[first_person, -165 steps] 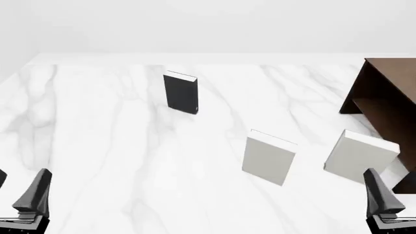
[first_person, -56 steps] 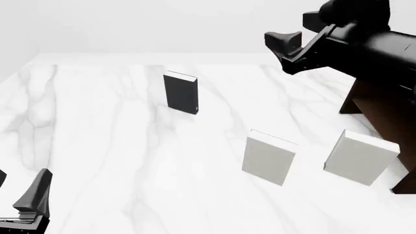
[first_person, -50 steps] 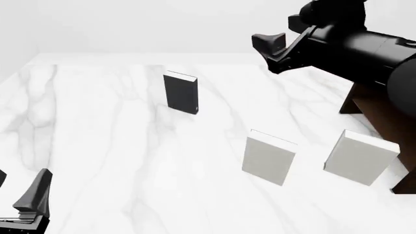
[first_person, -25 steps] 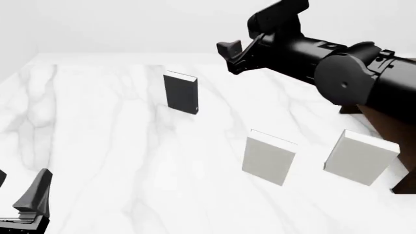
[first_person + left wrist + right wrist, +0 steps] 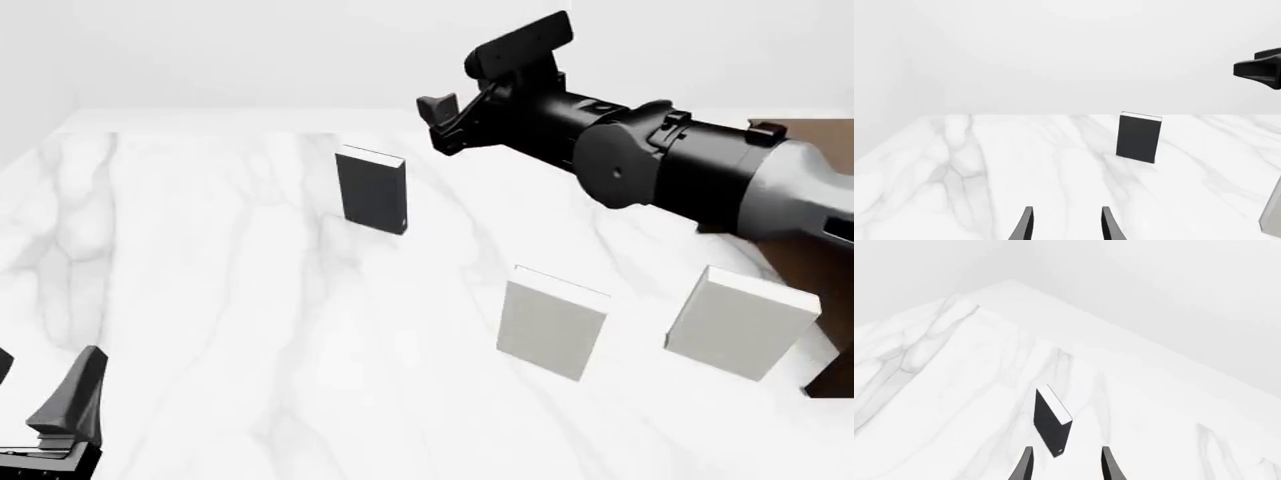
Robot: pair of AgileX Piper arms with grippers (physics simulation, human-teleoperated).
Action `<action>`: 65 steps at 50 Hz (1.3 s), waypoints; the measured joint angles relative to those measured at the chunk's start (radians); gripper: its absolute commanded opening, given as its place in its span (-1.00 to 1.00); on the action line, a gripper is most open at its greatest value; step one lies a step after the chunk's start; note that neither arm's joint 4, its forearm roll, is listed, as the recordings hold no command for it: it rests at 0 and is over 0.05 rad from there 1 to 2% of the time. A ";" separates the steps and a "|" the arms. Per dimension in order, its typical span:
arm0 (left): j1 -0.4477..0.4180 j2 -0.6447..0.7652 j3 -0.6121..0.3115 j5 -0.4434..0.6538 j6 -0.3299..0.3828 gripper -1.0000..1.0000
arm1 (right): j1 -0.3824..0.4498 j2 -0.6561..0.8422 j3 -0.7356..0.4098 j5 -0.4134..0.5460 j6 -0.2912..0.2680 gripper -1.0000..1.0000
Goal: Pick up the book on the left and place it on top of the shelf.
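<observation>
Book (image 5: 371, 190): black hardcover, standing upright on the marble table (image 5: 214, 300), white page edge up; left of the 2 pale books (image 5: 551, 322), well apart from them.
Book in wrist views: seen between the right fingertips' line of sight (image 5: 1052, 421); also plain in the left wrist view (image 5: 1139, 137), far ahead of that arm.
Right gripper (image 5: 445, 122): up in the air, above and to the right of the book, not touching it; fingers parted, nothing between them.
Left gripper (image 5: 67, 405): low at the near left corner, parked; fingers apart in its own view (image 5: 1065, 227), holding nothing.
Shelf (image 5: 801, 135): dark brown, at the far right, mostly hidden behind the right arm.
Step in hand: approach, judged from the raised and empty right gripper aimed at the book.
Doing it well: bring the fingers down square over the book's top edge, 1 finger on each cover, not on spine and page edge.
Depth: go low enough for a firm hold on the covers before closing; a shallow pinch on the top risks a slip.
Care: thin upright book, likely to topple from a sideways nudge, so descend straight, close centred.
Carry: lift clear of the table first, then pass above the 2 pale books toward the shelf top.
</observation>
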 measured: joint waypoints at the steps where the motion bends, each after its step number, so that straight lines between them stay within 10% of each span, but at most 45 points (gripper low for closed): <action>1: 0.000 0.000 0.000 0.000 0.000 1.00 | 0.000 0.006 -0.002 -0.002 0.001 1.00; 65: 0.000 0.000 0.000 0.000 0.000 1.00 | -0.047 0.408 -0.233 -0.081 0.034 1.00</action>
